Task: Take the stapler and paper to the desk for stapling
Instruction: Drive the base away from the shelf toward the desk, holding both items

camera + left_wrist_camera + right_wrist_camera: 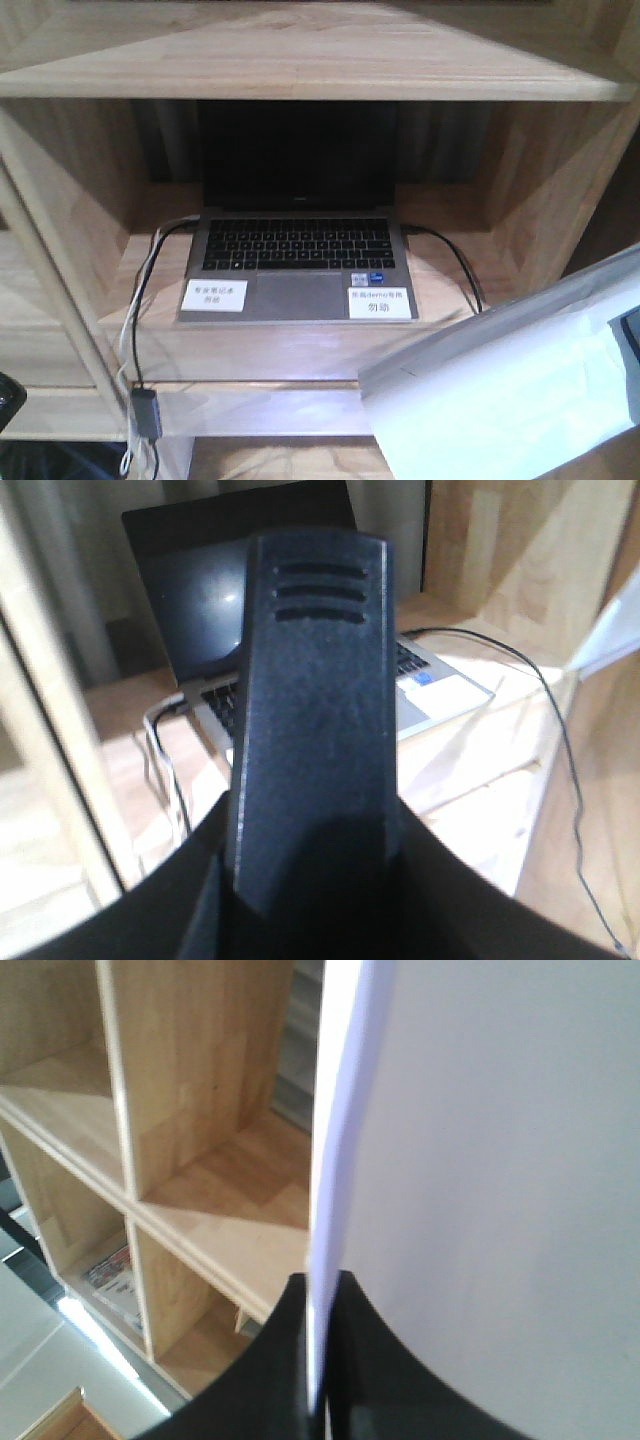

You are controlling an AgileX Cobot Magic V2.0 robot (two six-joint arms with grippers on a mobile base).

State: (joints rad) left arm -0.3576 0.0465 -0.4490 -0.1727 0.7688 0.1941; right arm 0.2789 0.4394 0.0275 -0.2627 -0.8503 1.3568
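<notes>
Wooden shelving (300, 75) is being faced; right of its laptop (297, 262), the paper (500, 390) is being pinched by the right gripper (320, 1305), while the stapler (315, 650) is seemingly being clasped by the left gripper (315, 815).

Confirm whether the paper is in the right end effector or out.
In. The paper has its edge pinched in the right end effector, whose jaws are closed on it; the sheet rises above them.

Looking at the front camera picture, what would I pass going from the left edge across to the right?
From the left: hanging cables → laptop → black cable → white sheet of paper, at the lower right.
</notes>
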